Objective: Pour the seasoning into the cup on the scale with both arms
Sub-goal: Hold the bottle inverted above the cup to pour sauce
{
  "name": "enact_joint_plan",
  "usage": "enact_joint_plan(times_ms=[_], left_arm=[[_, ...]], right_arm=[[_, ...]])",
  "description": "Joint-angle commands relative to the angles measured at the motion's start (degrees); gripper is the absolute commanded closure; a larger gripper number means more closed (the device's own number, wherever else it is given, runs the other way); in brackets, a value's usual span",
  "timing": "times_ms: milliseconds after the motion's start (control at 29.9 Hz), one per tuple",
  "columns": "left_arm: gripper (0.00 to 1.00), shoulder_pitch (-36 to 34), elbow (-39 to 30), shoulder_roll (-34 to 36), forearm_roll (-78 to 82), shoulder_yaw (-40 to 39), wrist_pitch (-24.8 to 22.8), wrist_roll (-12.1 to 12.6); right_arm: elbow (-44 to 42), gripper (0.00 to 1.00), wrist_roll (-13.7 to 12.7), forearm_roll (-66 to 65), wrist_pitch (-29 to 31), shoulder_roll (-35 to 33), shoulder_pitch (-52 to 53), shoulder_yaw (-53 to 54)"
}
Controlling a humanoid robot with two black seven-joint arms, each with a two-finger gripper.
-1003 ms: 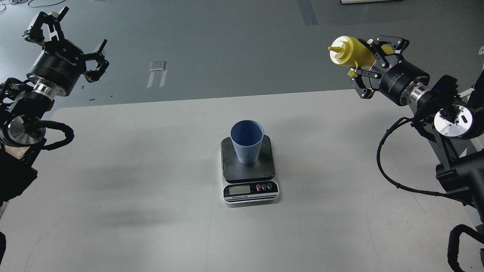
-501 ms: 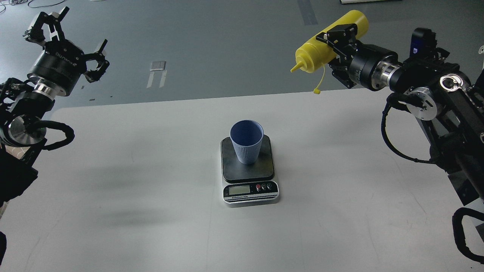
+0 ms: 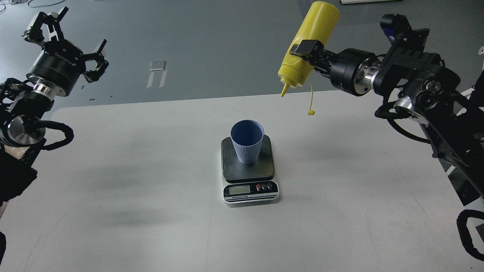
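Bottle (image 3: 308, 43): yellow, tipped over with its pointed tip down and to the left. It hangs in the air over the far edge of the table (image 3: 132, 181), a bit right of the middle. It is not over the cup.
Cap (image 3: 311, 112): small and yellow, dangling below the bottle on a thin string.
Right gripper (image 3: 308, 51): its fingers are closed around the middle of the bottle.
Left gripper (image 3: 70, 37): up in the air past the far left corner of the table. Its fingers are spread wide and hold nothing.
Cup (image 3: 247, 141): light blue, standing upright on the dark top of the scale, near the middle of the table.
Scale (image 3: 249, 170): flat on the table, its little screen and buttons facing the near edge.
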Motion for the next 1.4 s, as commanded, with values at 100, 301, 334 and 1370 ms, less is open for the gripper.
enact_joint_plan(times_ms=[100, 301, 334, 1370], left_arm=[[0.02, 0.00, 0.04, -0.01, 0.00, 0.00, 0.00, -0.08], [0.02, 0.00, 0.04, -0.01, -0.09, -0.09, 0.00, -0.08], [0.02, 0.00, 0.04, -0.01, 0.00, -0.09, 0.00, -0.08], [0.02, 0.35, 0.13, 0.08, 0.00, -0.26, 0.00, -0.17]], right_arm=[[0.39, 0.50, 0.00, -3.12, 1.07, 0.75, 1.65, -4.94], [0.39, 0.50, 0.00, -5.14, 1.07, 3.47, 3.06, -7.85], [0.39, 0.50, 0.00, -5.66, 1.07, 3.74, 3.24, -7.94], [-0.40, 0.55, 0.00, -18.23, 0.72, 9.02, 2.01, -13.13]])
